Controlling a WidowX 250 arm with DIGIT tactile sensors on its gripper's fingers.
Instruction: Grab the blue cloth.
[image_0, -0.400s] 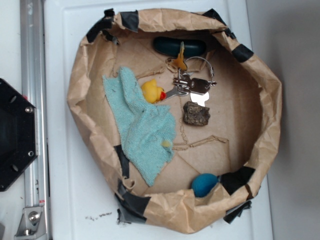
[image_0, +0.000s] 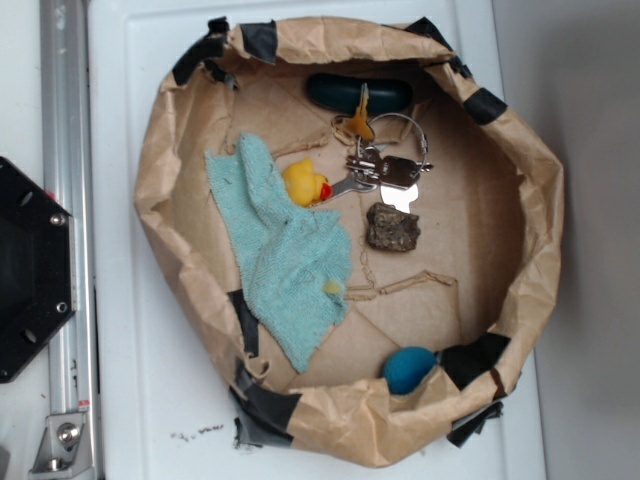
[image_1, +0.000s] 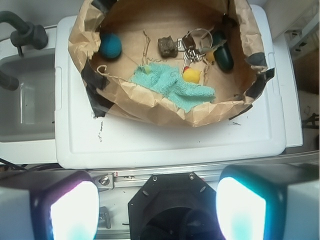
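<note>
Hovering wide open and empty, the gripper (image_1: 157, 210) sits well short of the cloth (image_1: 172, 86), which lies far ahead between the jaws' line, inside the paper bowl (image_1: 150, 107). Closing carelessly could snag the duck (image_1: 191, 75) touching it.

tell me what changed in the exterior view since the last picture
Nothing visibly changed. The blue cloth lies in the same spot in the paper-lined basket, beside the yellow rubber duck; the keys, rock and blue ball are where they were.
</note>
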